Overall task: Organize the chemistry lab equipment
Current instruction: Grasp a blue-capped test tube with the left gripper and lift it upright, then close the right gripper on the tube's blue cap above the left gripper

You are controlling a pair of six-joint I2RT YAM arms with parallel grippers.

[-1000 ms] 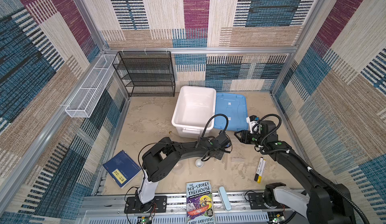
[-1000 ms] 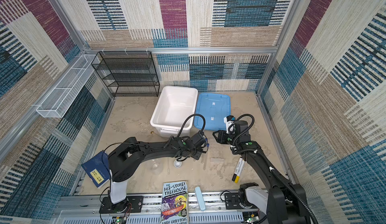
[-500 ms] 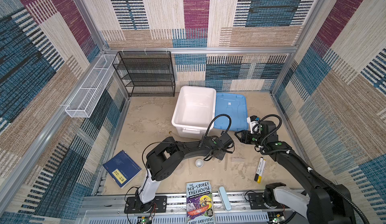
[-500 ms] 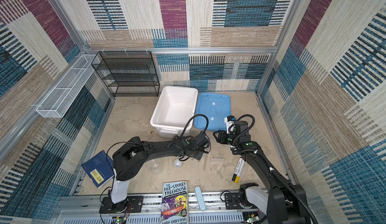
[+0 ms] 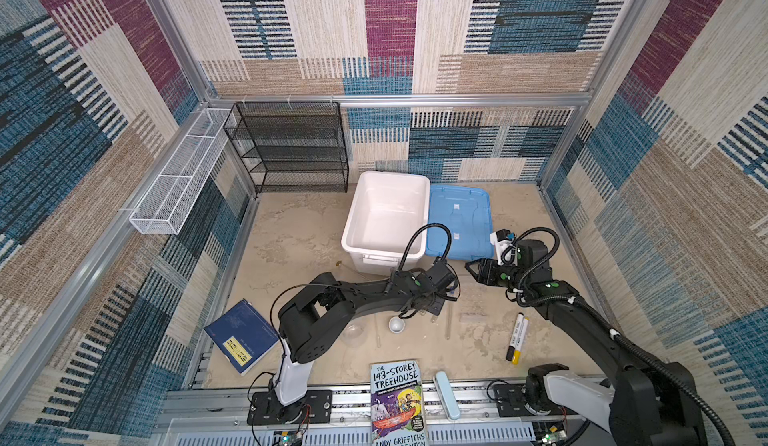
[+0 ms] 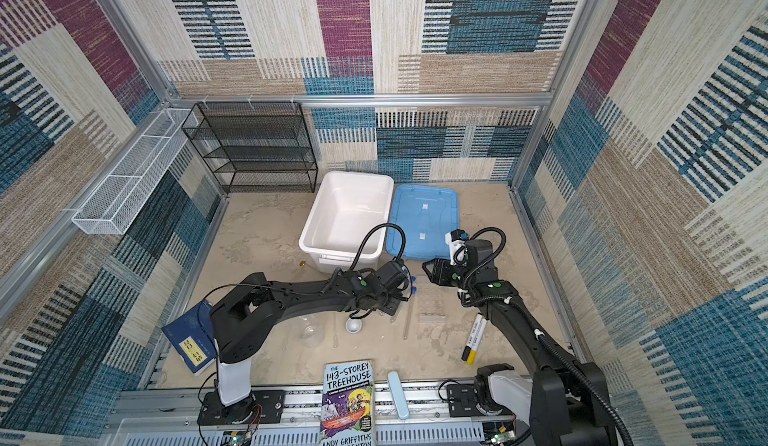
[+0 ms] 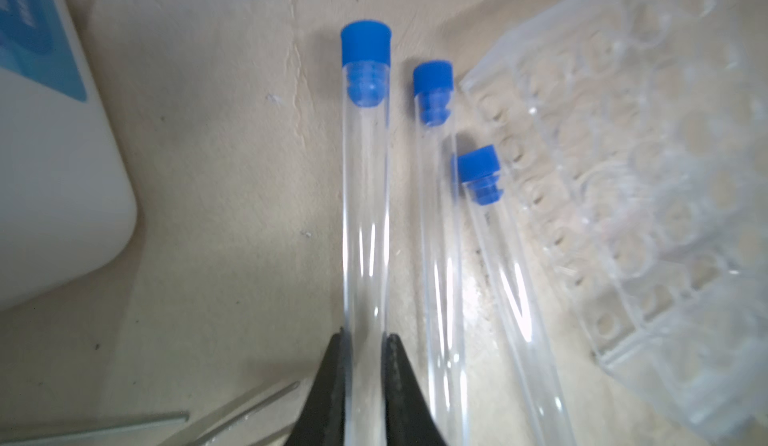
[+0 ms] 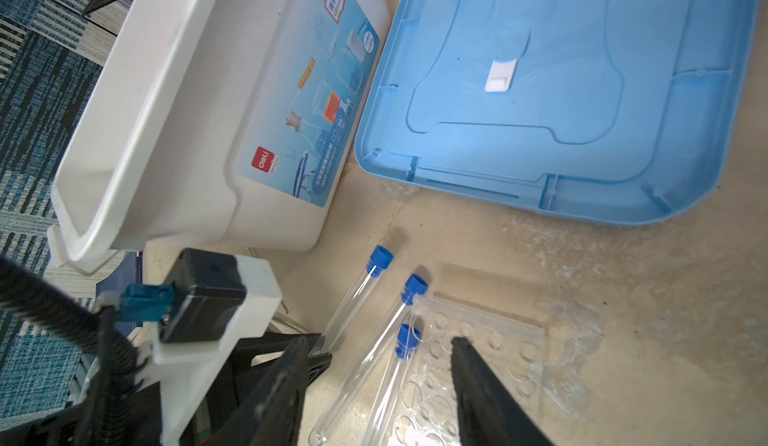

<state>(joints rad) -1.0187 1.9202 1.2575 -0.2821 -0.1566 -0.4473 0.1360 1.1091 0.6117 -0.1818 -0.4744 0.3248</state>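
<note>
Sandy worktop [image 5: 299,236]: tube [image 7: 365,174] now pinched.
My left tool [image 7: 365,336] has just narrowed onto it, ready for lifting; right tool [image 8: 390,348] hangs wide.

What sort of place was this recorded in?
Likely a purpose-built robot test cell: carpet-patterned wall panels on an aluminium frame enclose a sandy-looking tabletop, with a mounting rail along the front.

- Sandy beige tabletop [image 5: 299,236].
- Rear: white bin [image 5: 374,263], blue lid [image 5: 459,219] just beside.
- Front: clear rack [image 8: 511,336], blue-capped tubes [image 7: 442,236], small grey dish [image 5: 396,324], clear round flask [image 5: 353,334], markers [image 5: 516,337], navy book [image 5: 241,337].
</note>
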